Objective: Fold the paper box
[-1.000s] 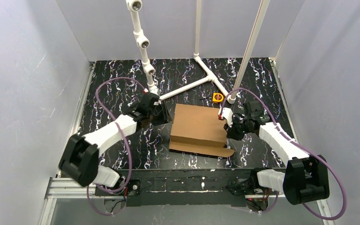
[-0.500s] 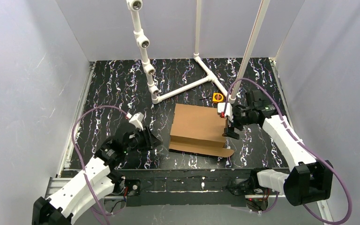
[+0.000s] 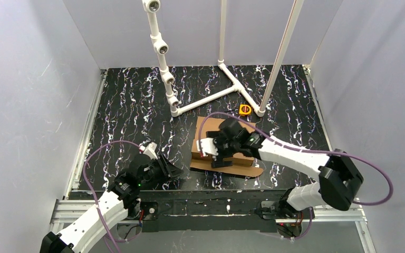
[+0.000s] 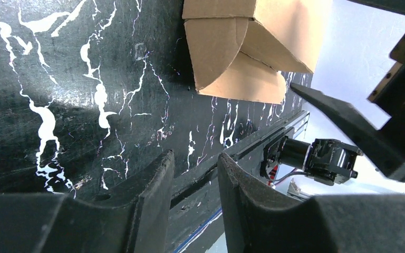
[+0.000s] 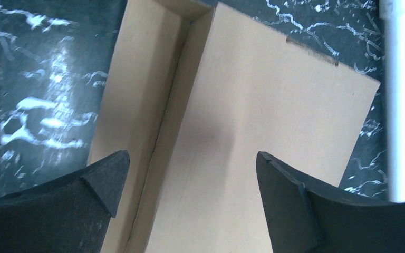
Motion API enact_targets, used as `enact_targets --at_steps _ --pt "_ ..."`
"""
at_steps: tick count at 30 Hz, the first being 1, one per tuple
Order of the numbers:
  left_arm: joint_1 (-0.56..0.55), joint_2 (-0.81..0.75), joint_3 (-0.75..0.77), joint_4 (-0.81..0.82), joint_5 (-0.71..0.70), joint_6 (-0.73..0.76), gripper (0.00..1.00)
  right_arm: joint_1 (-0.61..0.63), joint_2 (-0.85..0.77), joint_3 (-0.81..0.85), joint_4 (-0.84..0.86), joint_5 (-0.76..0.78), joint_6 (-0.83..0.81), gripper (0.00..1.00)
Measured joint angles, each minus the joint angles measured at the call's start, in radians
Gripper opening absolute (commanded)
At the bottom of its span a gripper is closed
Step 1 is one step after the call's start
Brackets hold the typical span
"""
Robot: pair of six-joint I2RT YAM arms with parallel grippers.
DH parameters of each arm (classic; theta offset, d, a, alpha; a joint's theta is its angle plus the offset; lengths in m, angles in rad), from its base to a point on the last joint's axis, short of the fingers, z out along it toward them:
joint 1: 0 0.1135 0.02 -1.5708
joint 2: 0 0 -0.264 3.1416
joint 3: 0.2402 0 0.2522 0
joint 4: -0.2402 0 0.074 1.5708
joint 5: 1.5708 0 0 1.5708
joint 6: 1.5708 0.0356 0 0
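Note:
The paper box [image 3: 238, 168] is plain brown cardboard and lies flat on the black marbled table, right of centre. In the right wrist view the box [image 5: 263, 100] takes up the middle of the frame, with a folded strip along its left side. My right gripper [image 3: 219, 161] hangs over the left half of the box; its jaws [image 5: 192, 168] stand wide open with only cardboard below them. My left gripper [image 3: 176, 169] sits low, left of the box and near the front edge. It [image 4: 195, 164] is partly open and empty, and a rounded flap of the box [image 4: 227, 50] shows ahead of it.
A white pipe frame [image 3: 211, 95] lies behind the box, with uprights rising from it. A yellow tape measure [image 3: 246, 109] sits by the pipe foot. A metal rail [image 3: 205, 206] runs along the near edge. Grey walls close in both sides.
My right arm swung from the box's right edge to above its left half, with its jaws now wide apart. My left arm pulled back from the box's far left corner toward the near edge.

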Motion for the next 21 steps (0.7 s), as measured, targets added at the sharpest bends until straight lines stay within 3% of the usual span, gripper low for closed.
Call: enact_targets --at_steps 4,9,10,15,21 --pt "0.0 0.003 0.001 -0.008 -0.005 -0.012 0.34 0.116 0.077 -0.028 0.147 0.195 0.059 0.97" --pt "0.0 -0.036 0.011 -0.04 -0.012 -0.002 0.38 0.164 0.159 -0.031 0.32 0.397 0.14 0.8" --pt "0.0 -0.05 0.013 -0.046 -0.014 0.005 0.44 0.168 0.177 -0.028 0.349 0.434 0.159 0.77" --pt "0.0 -0.128 0.021 -0.06 -0.027 0.028 0.97 0.171 0.307 0.026 0.479 0.598 0.27 0.71" --pt "0.0 -0.225 0.019 -0.05 -0.04 0.007 0.98 0.16 0.416 0.145 0.518 0.664 0.416 0.84"
